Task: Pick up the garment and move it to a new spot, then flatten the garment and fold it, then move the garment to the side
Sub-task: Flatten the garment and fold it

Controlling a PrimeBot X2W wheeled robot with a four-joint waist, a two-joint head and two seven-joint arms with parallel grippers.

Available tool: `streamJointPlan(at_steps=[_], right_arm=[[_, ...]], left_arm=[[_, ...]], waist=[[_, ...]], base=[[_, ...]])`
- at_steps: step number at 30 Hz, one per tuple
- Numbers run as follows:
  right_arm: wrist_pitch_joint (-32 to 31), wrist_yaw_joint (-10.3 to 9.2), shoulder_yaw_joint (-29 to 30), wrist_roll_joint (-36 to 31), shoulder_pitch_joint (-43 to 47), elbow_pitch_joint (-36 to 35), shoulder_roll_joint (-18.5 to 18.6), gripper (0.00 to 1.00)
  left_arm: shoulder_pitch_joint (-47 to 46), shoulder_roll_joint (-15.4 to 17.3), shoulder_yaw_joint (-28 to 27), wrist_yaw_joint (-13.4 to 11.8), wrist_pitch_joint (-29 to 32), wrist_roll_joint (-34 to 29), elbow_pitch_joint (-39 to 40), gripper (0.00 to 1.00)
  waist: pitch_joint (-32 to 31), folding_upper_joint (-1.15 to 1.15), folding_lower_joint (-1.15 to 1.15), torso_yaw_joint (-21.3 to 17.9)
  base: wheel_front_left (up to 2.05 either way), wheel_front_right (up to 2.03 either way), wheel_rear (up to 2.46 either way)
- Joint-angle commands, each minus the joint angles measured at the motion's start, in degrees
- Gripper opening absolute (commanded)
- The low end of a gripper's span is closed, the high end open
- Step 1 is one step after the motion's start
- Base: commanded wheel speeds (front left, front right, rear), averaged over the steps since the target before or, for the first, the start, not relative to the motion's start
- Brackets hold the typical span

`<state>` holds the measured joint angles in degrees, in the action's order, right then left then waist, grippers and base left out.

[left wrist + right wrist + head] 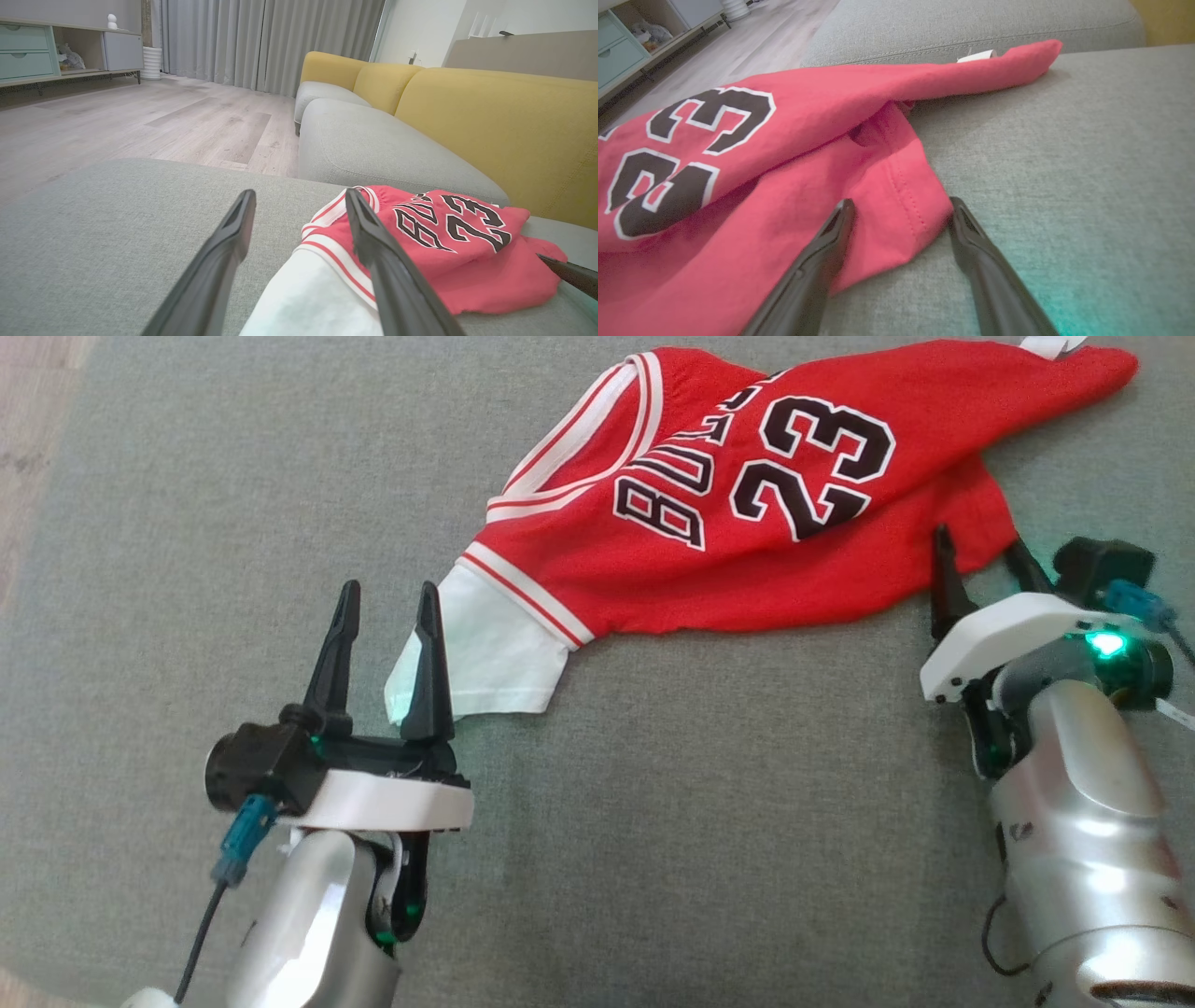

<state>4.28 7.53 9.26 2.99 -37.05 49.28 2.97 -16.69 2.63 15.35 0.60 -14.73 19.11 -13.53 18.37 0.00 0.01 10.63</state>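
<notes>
Where: our red garment lies bunched on the grey sofa seat, its long way running near-left to far-right | Left hand: wide open, holds nothing, white sleeve right at its fingers | Right hand: open, empty, at the red corner | Hard to see: top edge cuts off the far tip

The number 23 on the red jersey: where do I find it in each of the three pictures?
Head view: number 23 at upper centre-right, turned sideways.
Left wrist view: right of centre, low, on the crumpled jersey.
Right wrist view: left side, large.
Shared landmark: the grey cushion under the jersey.
</notes>
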Motion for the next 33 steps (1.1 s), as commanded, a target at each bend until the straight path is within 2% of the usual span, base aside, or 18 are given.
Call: streamJointPlan(at_steps=[1,2,3,4,7,11,15,20,24,28,33], right_arm=[[0.83,-0.04,-1.65,-1.19,-1.19,-0.88,-0.10,0.99],[1.64,-0.04,-1.60,-2.20,-1.45,-0.30,-0.10,0.62],[2.41,-0.04,-1.30,-2.61,-1.70,0.29,-0.10,0.20],[3.20,-0.04,-1.32,-2.78,-1.91,0.87,-0.10,0.00],[6.32,-0.04,-2.60,-2.36,-1.87,2.00,-0.10,0.00],[9.90,-0.04,-4.78,1.57,1.20,0.77,-0.10,0.00],[10.59,-0.04,-3.08,2.36,5.83,-5.05,-0.10,0.00],[10.67,-0.04,2.68,2.41,12.20,-14.43,-0.10,0.00],[8.61,-0.04,5.98,1.51,15.82,-22.22,-0.10,0.00],[5.35,-0.04,6.38,-0.54,16.89,-29.47,-0.10,0.00],[2.11,-0.04,4.10,-3.36,13.84,-32.45,-0.10,0.00]], left_arm=[[-1.72,0.28,-2.14,0.30,-0.27,-0.29,1.48,1.00],[-1.70,0.28,-2.19,0.21,-0.27,-0.16,1.49,1.00],[-1.65,0.27,-2.26,0.08,-0.27,-0.03,1.52,1.00],[-1.57,0.27,-2.39,-0.06,-0.27,0.06,1.53,1.00],[-0.85,0.26,-2.92,-0.20,-0.27,-0.10,1.27,1.00],[0.65,0.26,-3.89,0.12,-0.27,-0.54,0.61,1.00],[1.62,0.25,-4.56,0.13,-0.27,-0.77,0.78,1.00],[2.71,0.25,-4.51,-0.03,-0.27,-0.71,1.13,1.00],[3.10,0.25,-4.21,-0.16,-0.27,-0.49,1.55,1.00],[3.27,0.25,-4.22,-0.12,-0.27,-0.30,1.78,1.00],[2.40,0.25,-3.84,0.11,-0.27,-0.45,1.67,1.00]], waist=[[-0.10,0.00,-0.01,-0.10],[-0.26,0.00,-0.01,-0.23],[-0.42,0.00,-0.01,-0.41],[-0.68,0.00,-0.01,-0.68],[-2.02,0.00,-0.01,-2.02],[-5.38,0.00,-0.01,-5.01],[-7.74,0.00,-0.01,-7.62],[-9.18,0.00,-0.01,-9.40],[-9.04,0.00,-0.01,-9.51],[-8.13,0.00,-0.01,-9.01],[-6.06,0.00,-0.01,-7.72]], base=[[0.00,0.00,0.00],[0.00,0.00,0.00],[0.00,0.00,0.00],[0.00,0.00,0.00],[0.00,0.00,0.00],[0.00,0.00,0.00],[0.00,0.00,0.00],[0.00,0.00,0.00],[0.00,0.00,0.00],[0.00,0.00,0.00],[0.00,0.00,0.00]])
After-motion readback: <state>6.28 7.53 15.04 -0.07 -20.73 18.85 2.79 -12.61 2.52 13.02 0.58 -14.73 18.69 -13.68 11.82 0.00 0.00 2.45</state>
